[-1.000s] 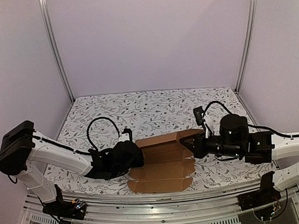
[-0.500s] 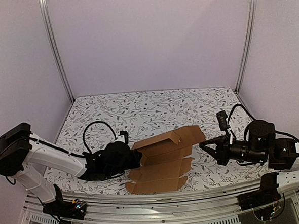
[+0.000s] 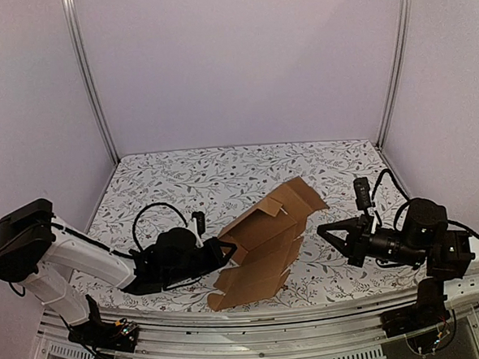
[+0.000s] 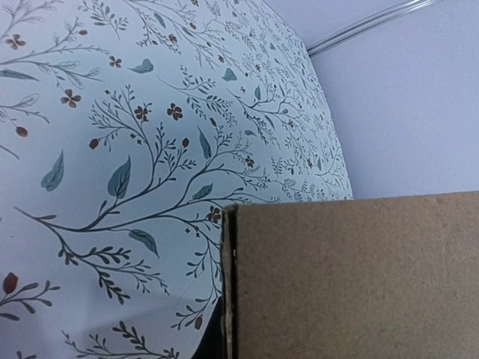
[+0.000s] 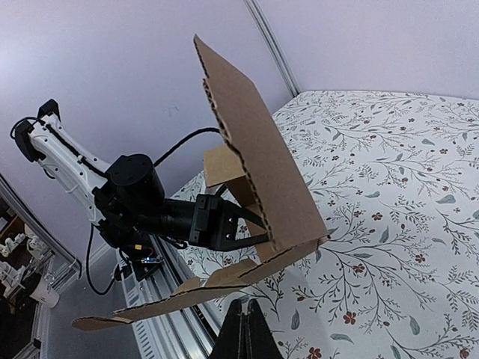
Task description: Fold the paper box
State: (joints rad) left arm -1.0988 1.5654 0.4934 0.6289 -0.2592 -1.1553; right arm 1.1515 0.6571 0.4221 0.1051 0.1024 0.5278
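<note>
Paper box (image 3: 264,241) tilting steeper than half second ago, far panel rising above table (image 3: 222,168) middle, near flap drooping toward table's near edge. Left gripper (image 3: 224,250) clamping box's left edge. Right gripper (image 3: 321,228) hovering over table's right side, fingers pressed together, empty, clear of box.
</note>
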